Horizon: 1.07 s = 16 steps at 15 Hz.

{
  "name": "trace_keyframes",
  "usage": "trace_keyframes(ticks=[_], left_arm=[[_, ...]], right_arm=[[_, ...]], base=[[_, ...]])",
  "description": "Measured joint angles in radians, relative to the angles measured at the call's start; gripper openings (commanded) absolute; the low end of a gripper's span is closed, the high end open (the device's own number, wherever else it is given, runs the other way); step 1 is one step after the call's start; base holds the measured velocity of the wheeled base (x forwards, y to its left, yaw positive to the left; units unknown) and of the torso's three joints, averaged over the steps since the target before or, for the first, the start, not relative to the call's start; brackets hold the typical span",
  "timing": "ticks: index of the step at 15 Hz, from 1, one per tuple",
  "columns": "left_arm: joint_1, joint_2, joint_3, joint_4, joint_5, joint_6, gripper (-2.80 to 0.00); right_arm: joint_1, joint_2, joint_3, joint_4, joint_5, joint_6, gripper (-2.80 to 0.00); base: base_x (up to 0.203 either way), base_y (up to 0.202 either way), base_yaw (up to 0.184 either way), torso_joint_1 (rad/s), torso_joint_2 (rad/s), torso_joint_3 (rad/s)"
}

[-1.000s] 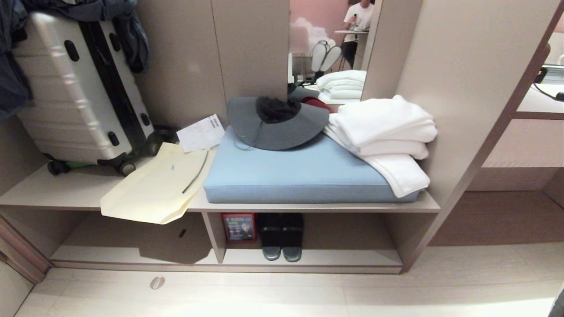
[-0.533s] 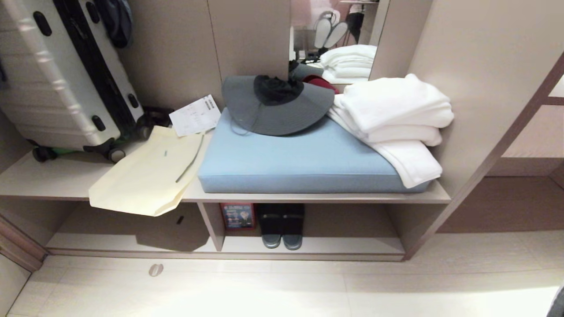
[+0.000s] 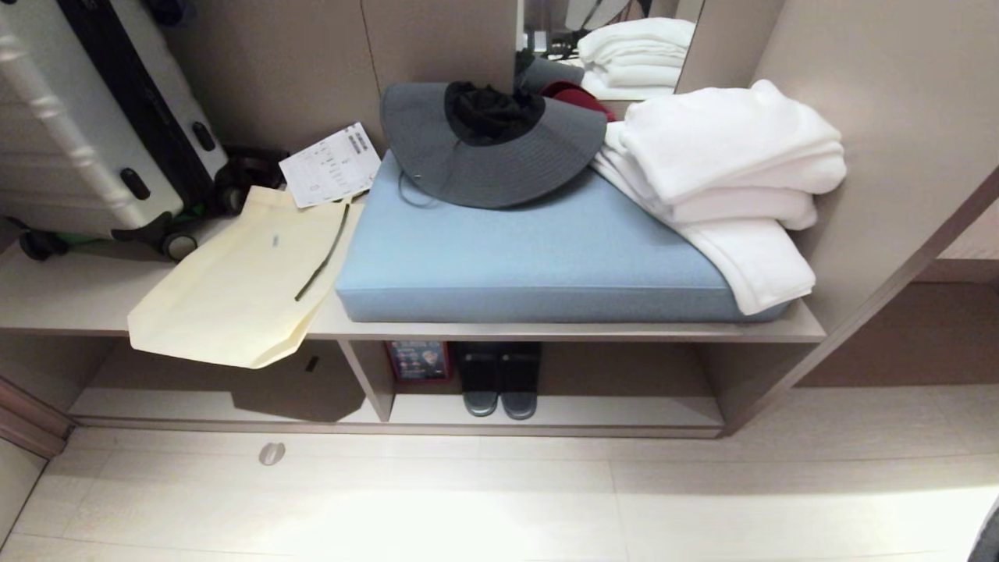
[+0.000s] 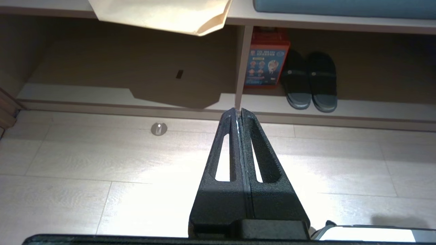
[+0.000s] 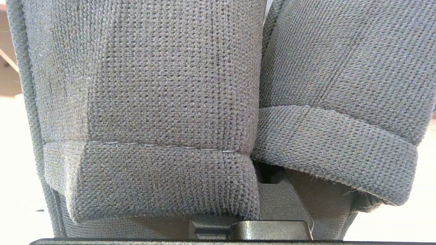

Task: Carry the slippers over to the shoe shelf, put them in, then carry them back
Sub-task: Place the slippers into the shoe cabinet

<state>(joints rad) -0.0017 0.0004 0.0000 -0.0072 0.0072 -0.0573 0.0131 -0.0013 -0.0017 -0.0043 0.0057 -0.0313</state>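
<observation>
Right end effector (image 5: 269, 204) clamped; slippers (image 5: 153, 102), grey knit bands, hang right against it, apparently held. Left end effector (image 4: 238, 114) pinched shut, empty, over floor; shelf (image 3: 593, 412) ahead of it. Other dark pair (image 3: 499, 382) sits beyond it, beside divider (image 4: 242, 68). Advice: keep clamp firm, come in low under bench (image 3: 624, 332), aim for bare space beside that pair.

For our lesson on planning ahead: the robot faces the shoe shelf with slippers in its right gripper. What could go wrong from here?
The knitted slippers in the right gripper fill its wrist view, so placement may go unguided. The shoe shelf already holds a dark pair and a red box; these could be knocked. The cream bag overhanging the left compartment might snag.
</observation>
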Motion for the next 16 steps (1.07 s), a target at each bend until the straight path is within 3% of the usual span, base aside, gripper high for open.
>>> trace_keyframes(ticks=[16], left_arm=[[0.0, 0.0, 0.0, 0.0, 0.0, 0.0, -2.8]], right_arm=[[0.0, 0.0, 0.0, 0.0, 0.0, 0.0, -2.8]], base=[[0.0, 0.0, 0.0, 0.003, 0.0, -0.198]])
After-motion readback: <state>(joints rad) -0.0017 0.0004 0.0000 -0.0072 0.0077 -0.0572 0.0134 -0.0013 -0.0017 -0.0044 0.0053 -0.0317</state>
